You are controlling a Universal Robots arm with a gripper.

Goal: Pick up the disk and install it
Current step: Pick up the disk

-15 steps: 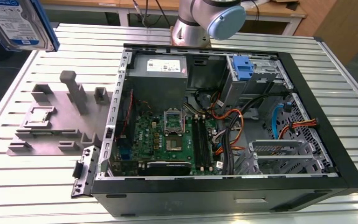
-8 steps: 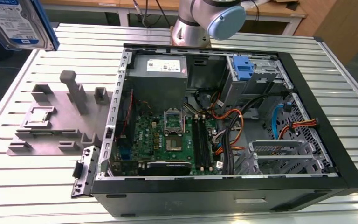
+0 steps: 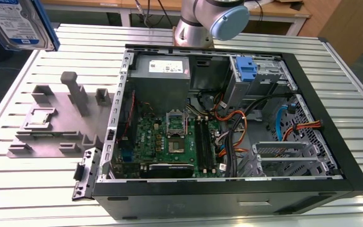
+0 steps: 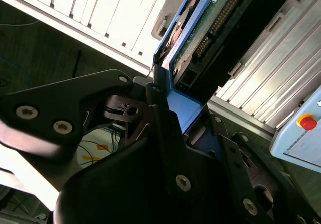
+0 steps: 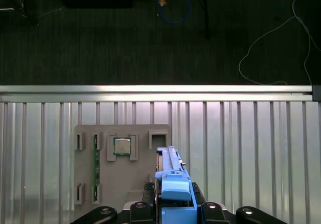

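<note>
In the exterior view, the disk (image 3: 14,21) hangs in the air at the far corner on the exterior view's left, above the slatted aluminium table (image 3: 55,194). Its white-and-blue label faces the camera, and a blue plastic rail runs along one edge. An open computer case (image 3: 232,198) of black sheet metal lies on the table. Inside it are a green motherboard (image 3: 168,137), a grey power-supply box (image 3: 159,68) and a blue plastic bracket (image 3: 247,68) at the far side. On the exterior view's left of the case lies a grey moulded fixture plate (image 3: 62,123) with upright posts. The base of the arm (image 3: 210,21) stands behind the case.

The second wrist view gives the gripper (image 4: 175,108) from close, which the exterior view does not. Its matte black fingers (image 4: 158,108) are clamped on the blue rail of the disk (image 4: 200,28), one on each side. The underside of the disk shows here, with a green circuit board and a row of connector pins. A round red button (image 4: 307,121) sits on a pale box.

The first wrist view looks down past the gripper (image 5: 175,211) along the disk (image 5: 169,163), which is seen edge-on. Beneath it is the fixture plate (image 5: 140,179), with a square metal processor chip (image 5: 121,146) in one pocket. Beyond the table edge (image 5: 150,91) is a dark carpet floor (image 5: 100,43) with loose cables (image 5: 173,8).
</note>
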